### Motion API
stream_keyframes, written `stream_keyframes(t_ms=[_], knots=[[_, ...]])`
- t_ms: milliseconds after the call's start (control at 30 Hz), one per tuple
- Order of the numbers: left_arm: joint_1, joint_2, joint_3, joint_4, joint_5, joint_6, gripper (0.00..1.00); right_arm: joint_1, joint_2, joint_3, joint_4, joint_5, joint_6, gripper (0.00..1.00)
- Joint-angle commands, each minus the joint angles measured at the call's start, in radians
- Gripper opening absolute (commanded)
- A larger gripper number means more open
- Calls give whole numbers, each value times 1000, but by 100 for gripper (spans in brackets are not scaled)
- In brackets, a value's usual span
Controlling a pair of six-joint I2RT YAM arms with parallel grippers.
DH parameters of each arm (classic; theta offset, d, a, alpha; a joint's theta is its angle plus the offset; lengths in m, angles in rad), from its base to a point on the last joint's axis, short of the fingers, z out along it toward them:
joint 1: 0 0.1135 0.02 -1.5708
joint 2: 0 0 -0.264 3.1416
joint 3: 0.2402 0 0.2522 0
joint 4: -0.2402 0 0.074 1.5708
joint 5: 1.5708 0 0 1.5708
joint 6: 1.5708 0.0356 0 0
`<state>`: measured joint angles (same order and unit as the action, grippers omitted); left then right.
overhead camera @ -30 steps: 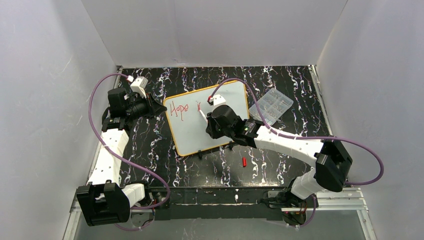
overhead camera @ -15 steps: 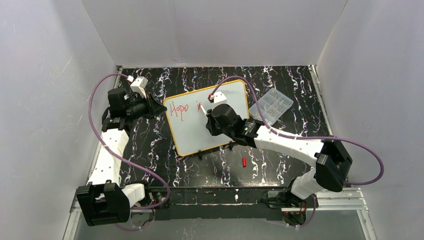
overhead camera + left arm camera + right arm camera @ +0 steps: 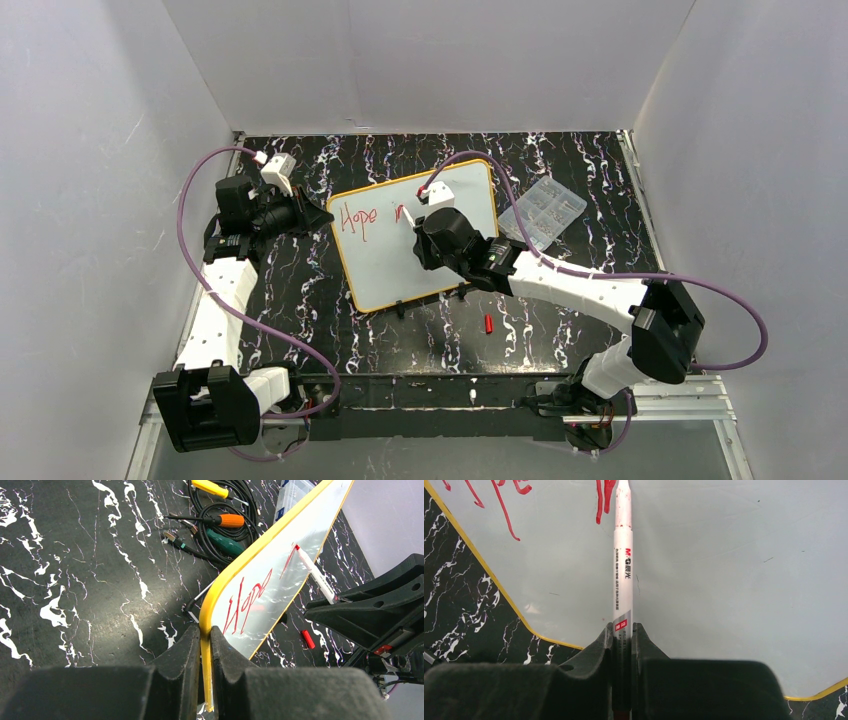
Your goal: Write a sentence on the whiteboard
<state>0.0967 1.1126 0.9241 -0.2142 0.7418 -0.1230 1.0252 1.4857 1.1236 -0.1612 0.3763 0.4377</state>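
Note:
The whiteboard [image 3: 385,268] stands tilted on the dark table, white with an orange-yellow rim. My left gripper [image 3: 325,216] is shut on its left rim, and the yellow edge shows between the jaws [image 3: 205,635]. Of the sentence [image 3: 360,218], "Hope" [image 3: 247,602] and a following stroke [image 3: 604,500] are in red on the top line. My right gripper [image 3: 622,630] is shut on a white marker [image 3: 623,570]. Its red tip touches the whiteboard [image 3: 724,580] at that last stroke. From above, my right gripper [image 3: 418,232] hovers over the board's middle.
A clear plastic parts box [image 3: 543,211] lies right of the board. The marker's red cap [image 3: 489,323] rests on the table near the front. Screwdrivers and coiled black cable [image 3: 225,522] lie behind the tilted board. White walls enclose the table on three sides.
My right gripper has moved the marker a little toward the board's far edge, lengthening the red stroke after "Hope". The left gripper and the board have not moved.

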Motion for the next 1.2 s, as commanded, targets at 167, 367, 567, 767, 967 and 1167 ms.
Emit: stream_keyframes(t_ms=[167,367,567,767,967,1167], knots=[[-6,-30,-4,-5,42,11,0,-6,-6,-1,-9,41,16,1],[-6,-30,-5,-5,42,11,0,-5,-7,-17,-23,13,27,1],[-6,-33,-4,-5,41,11,0,-5,-24,-58,-25,-6,44,1],[-6,-32,-4,-5,41,11,0,-2,-46,-56,-20,-28,28,1],[-6,-28,-2,-5,41,10,0,-3,-121,-64,26,22,-9,1],[-6,-26,-2,-5,45,9,0,-32,-126,-42,-6,68,-34,1]])
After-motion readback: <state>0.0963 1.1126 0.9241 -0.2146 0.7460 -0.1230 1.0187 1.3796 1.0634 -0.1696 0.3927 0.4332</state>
